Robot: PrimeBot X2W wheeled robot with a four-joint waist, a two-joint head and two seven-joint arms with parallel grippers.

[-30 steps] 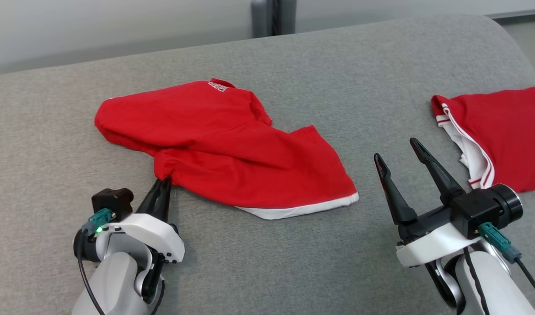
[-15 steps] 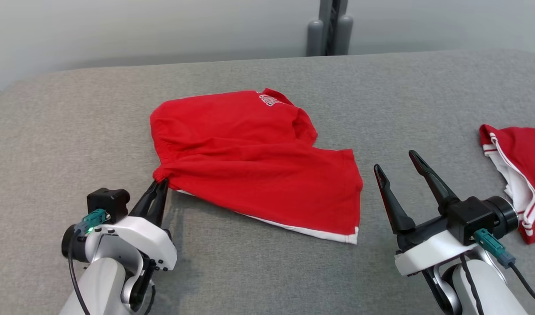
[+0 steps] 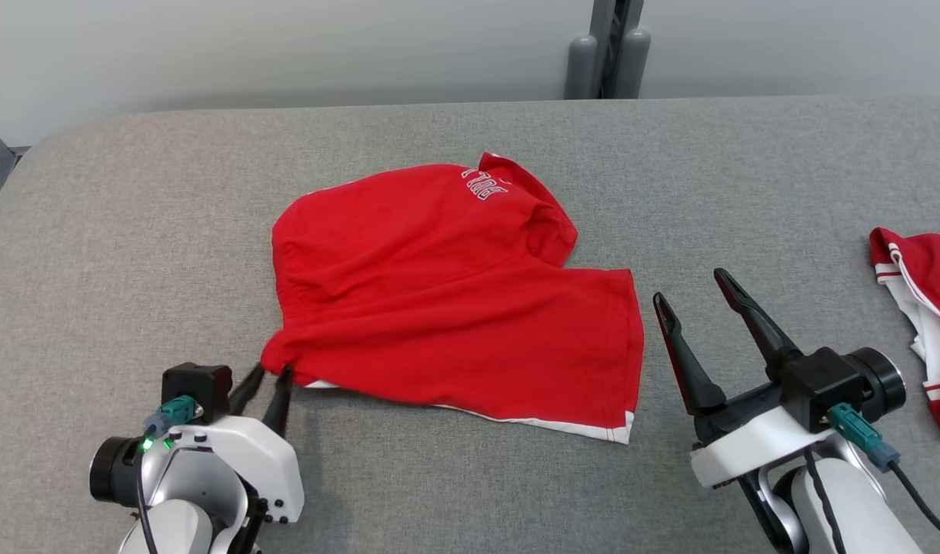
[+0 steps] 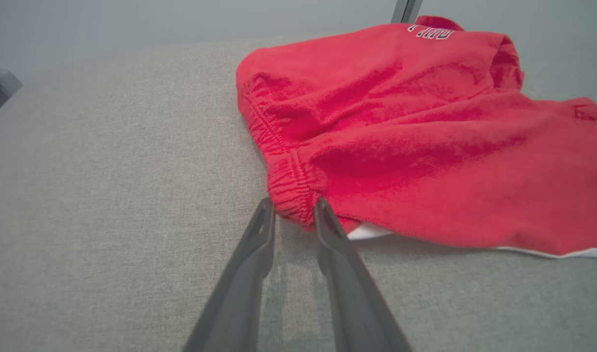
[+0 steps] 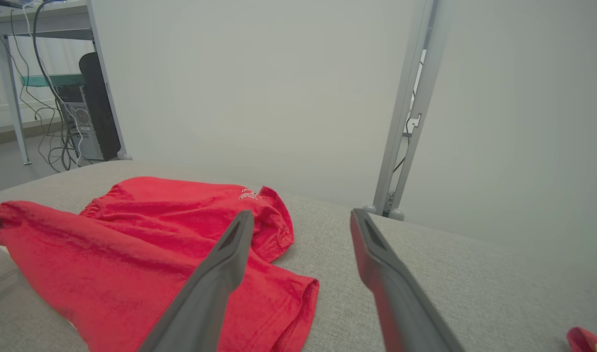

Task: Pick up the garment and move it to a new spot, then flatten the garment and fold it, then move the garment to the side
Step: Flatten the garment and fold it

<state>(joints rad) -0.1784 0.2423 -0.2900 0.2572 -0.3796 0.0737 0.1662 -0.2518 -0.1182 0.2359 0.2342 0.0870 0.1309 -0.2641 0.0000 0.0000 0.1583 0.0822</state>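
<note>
At the middle of the grey pad (image 3: 131, 231) lies the red shorts (image 3: 455, 308), spread mostly flat, with one leg folded toward 1 o'clock, where white lettering (image 3: 485, 185) shows. A white hem (image 3: 547, 422) peeks out along the near edge, running toward 5 o'clock. The elastic waistband faces 9 o'clock, and its near corner is bunched at 7 o'clock.

The left gripper (image 3: 272, 373) sits at 7 o'clock from the shorts, low over the pad, its fingers pointing toward 12. In the left wrist view the fingers (image 4: 259, 244) stand a little apart, and the gathered waistband corner lies between the tips, touching them. The rest of the cloth rests on the pad.

The right gripper (image 3: 688, 285) hovers at 4 o'clock from the shorts, just beside the leg's edge but not touching it. Its fingers are spread wide and hold nothing, pointing toward 11.

A second garment (image 3: 920, 308), red with white stripes, lies at 3 o'clock by the picture's edge, well apart from the shorts. A grey post (image 3: 608, 46) stands behind the pad at 12 o'clock, against a pale wall.
</note>
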